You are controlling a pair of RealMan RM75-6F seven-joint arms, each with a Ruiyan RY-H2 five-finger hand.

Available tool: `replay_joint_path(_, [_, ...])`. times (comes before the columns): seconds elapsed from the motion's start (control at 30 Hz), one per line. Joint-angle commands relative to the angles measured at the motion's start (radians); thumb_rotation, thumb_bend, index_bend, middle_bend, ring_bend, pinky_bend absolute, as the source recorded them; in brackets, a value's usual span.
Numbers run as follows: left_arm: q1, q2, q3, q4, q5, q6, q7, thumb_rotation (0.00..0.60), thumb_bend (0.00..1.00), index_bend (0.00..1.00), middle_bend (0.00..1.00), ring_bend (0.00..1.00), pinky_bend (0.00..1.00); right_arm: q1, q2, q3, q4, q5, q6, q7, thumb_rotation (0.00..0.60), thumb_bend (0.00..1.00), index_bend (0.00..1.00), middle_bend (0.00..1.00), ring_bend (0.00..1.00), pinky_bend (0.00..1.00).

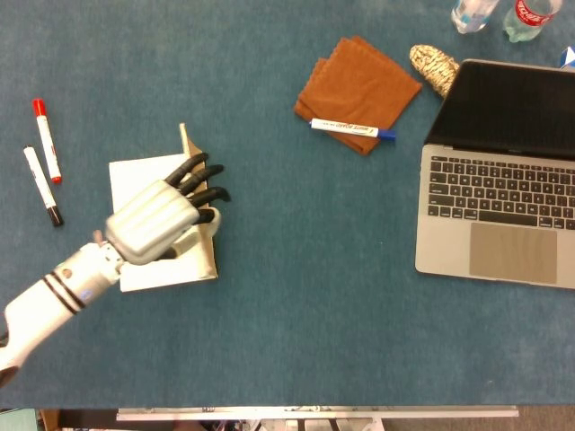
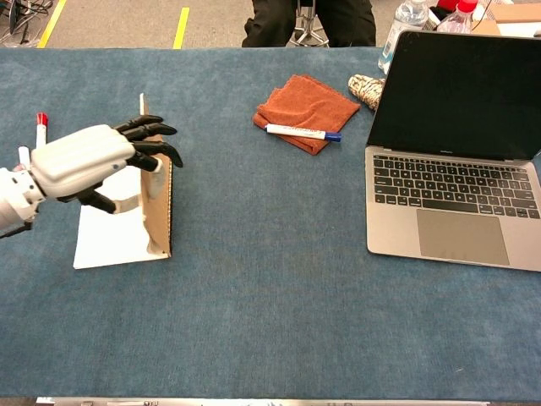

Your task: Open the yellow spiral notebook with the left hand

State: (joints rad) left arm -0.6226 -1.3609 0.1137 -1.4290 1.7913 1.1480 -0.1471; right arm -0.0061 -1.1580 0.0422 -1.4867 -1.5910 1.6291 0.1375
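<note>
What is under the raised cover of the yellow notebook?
A white page lies exposed beneath the notebook's cover, which the left hand holds up nearly on edge. The hand hides part of the page; no writing can be made out.

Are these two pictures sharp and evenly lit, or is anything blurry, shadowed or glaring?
Head view: even, soft light, no glare; the left hand looks slightly soft, and the bottles are cut by the top edge. Chest view: sharp overall; the raised cover of the yellow notebook throws a faint shadow on the white page; the laptop screen is dark, without reflections.
</note>
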Motion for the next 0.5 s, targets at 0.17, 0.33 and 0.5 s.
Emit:
replay_joint_path(0.17, [-0.049,-0.059,-0.030,-0.037,-0.053,-0.112,0.084,0.600,0.36,0.48,0.23,0.06,0.00,-0.010,-0.007,0.000,0.025,0.009,0.008,0.025,0.600,0.19,0.14,0.18,0.10,0.18])
replay_joint_path(0.33, [-0.070,-0.087,-0.040,-0.053,-0.085,-0.170,0.124,0.600,0.36,0.35,0.19,0.06,0.00,-0.015,-0.011,0.001,0.040,0.013,0.011,0.041,0.600,0.19,0.14,0.18,0.10,0.18])
replay_joint_path(0.5, [-0.087,-0.112,-0.046,-0.065,-0.108,-0.205,0.135,0.600,0.36,0.19,0.13,0.04,0.00,-0.020,-0.014,0.002,0.050,0.014,0.017,0.052,0.600,0.19,0.14,0.18,0.10,0.18])
